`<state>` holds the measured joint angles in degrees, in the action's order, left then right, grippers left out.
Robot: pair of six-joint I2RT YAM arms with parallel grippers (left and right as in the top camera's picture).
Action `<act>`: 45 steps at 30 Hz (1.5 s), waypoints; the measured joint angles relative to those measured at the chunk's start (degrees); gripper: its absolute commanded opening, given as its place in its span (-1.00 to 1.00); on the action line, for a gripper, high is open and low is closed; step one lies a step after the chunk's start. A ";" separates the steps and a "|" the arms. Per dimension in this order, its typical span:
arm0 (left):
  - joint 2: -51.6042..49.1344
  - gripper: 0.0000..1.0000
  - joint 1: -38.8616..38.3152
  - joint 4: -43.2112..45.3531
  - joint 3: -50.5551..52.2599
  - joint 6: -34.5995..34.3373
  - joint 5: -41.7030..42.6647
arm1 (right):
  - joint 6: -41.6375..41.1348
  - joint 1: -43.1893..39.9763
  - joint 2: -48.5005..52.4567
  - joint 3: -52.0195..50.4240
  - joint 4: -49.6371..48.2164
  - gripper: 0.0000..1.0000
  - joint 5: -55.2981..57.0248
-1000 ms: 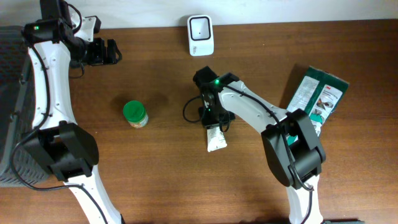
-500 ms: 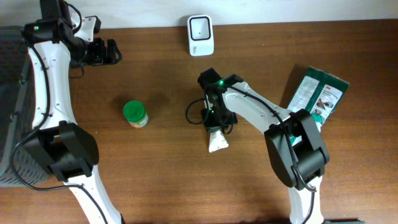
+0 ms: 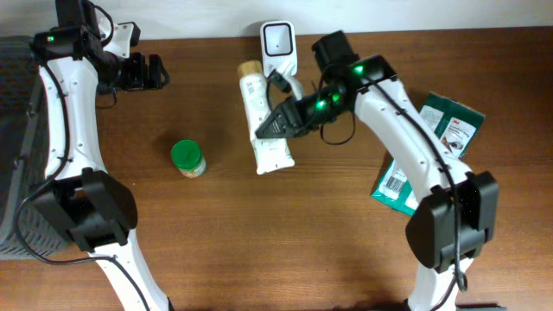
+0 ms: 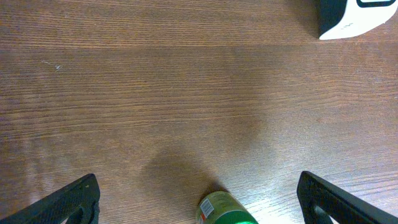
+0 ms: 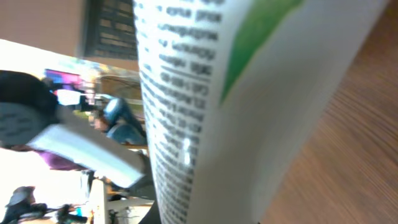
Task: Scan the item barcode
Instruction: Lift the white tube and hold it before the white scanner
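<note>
We see the brown wooden bench (image 3: 216,242) partly covered by the right arm (image 3: 406,130), stretched leftward. The right gripper (image 3: 270,127) pinches the white plastic tube with tan cap (image 3: 257,97), print blurred, near the rear edge beside the white scanner (image 3: 278,47); a second ago it lay mid-bench. The left gripper (image 3: 156,72) stands spread.

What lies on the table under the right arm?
A green packet shows on one side of the right arm, a barcoded green corner on the other. The arm covers the part between, so whether they join cannot be told.
</note>
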<state>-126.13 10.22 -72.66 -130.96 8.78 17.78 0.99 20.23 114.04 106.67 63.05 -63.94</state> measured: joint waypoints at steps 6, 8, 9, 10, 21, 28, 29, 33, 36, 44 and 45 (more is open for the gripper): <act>0.00 0.98 0.00 0.00 0.00 0.00 0.00 | -1.03 -2.10 -3.98 1.27 -0.02 -0.92 -5.01; 0.00 0.98 0.00 0.00 0.00 0.00 0.00 | -3.98 -2.10 -3.98 1.68 -0.09 -0.92 -2.01; 0.00 0.99 0.00 0.00 0.00 0.00 0.00 | -4.94 -2.10 -3.98 2.47 0.24 -0.92 -0.39; 0.00 0.98 0.00 0.00 0.00 0.00 0.00 | -6.73 -1.99 -3.93 5.14 1.05 -0.92 4.04; 0.00 0.98 0.00 0.02 0.00 0.00 0.02 | 5.51 6.23 8.46 23.61 -11.26 -0.91 72.74; 0.00 0.99 0.00 -0.07 -0.02 0.00 0.02 | 29.31 6.23 28.59 23.45 -37.46 -0.91 95.76; 0.00 0.98 0.00 -0.02 -0.02 0.00 0.00 | 31.10 6.23 30.21 23.45 -40.09 -0.91 97.50; 0.00 0.99 0.00 0.02 -0.02 -0.02 0.00 | 35.80 6.12 35.08 23.41 -44.52 -0.91 102.75; 0.00 0.99 0.00 0.00 -0.02 0.00 0.00 | 36.81 6.12 35.56 23.41 -44.63 -0.92 103.71; 0.00 0.98 0.00 0.00 -0.02 0.00 0.00 | 36.72 6.12 35.56 23.41 -43.78 -0.92 104.67; 0.00 0.98 0.00 0.00 -0.02 0.00 0.00 | 36.61 6.12 35.56 23.41 -43.19 -0.91 104.69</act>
<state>-126.13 10.22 -72.66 -130.98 8.78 17.78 37.60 26.35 149.60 130.08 19.86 40.75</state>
